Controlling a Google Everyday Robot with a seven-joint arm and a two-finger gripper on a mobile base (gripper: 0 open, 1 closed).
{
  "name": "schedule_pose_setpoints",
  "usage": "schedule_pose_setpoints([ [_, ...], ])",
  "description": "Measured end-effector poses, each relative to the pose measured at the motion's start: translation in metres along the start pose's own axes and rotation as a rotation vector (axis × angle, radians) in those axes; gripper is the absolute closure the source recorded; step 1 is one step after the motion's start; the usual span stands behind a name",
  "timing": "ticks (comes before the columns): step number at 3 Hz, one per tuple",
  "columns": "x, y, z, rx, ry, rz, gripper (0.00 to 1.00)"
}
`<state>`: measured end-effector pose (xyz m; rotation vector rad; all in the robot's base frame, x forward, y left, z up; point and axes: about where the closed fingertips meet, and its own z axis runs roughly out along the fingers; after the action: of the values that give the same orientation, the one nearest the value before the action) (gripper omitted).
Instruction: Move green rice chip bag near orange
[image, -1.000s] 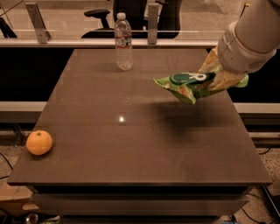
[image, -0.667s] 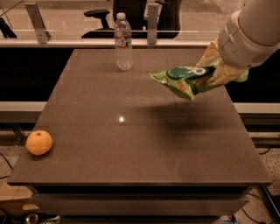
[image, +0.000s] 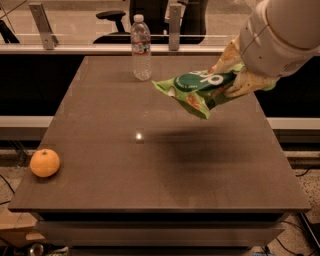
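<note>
The green rice chip bag hangs in the air above the right half of the table, its free end pointing left. My gripper is shut on the bag's right end, with the white arm behind it at the upper right. The bag casts a shadow on the table below. The orange sits on the table near the front left corner, far from the bag.
A clear water bottle stands upright at the back of the brown table, left of the bag. An office chair and metal posts stand beyond the table's far edge.
The gripper has carried the bag leftward and slightly toward the table's middle, still held above the surface. The orange and the bottle have not moved.
</note>
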<state>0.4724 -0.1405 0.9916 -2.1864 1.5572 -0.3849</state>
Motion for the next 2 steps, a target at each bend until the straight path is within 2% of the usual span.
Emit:
schedule_pose_setpoints([
  [1,-0.0184,0.0019,-0.011,0.027,-0.028,-0.011,1.0],
  [2,-0.0236,-0.0019,-0.0127,0.031,-0.135,-0.025,1.0],
])
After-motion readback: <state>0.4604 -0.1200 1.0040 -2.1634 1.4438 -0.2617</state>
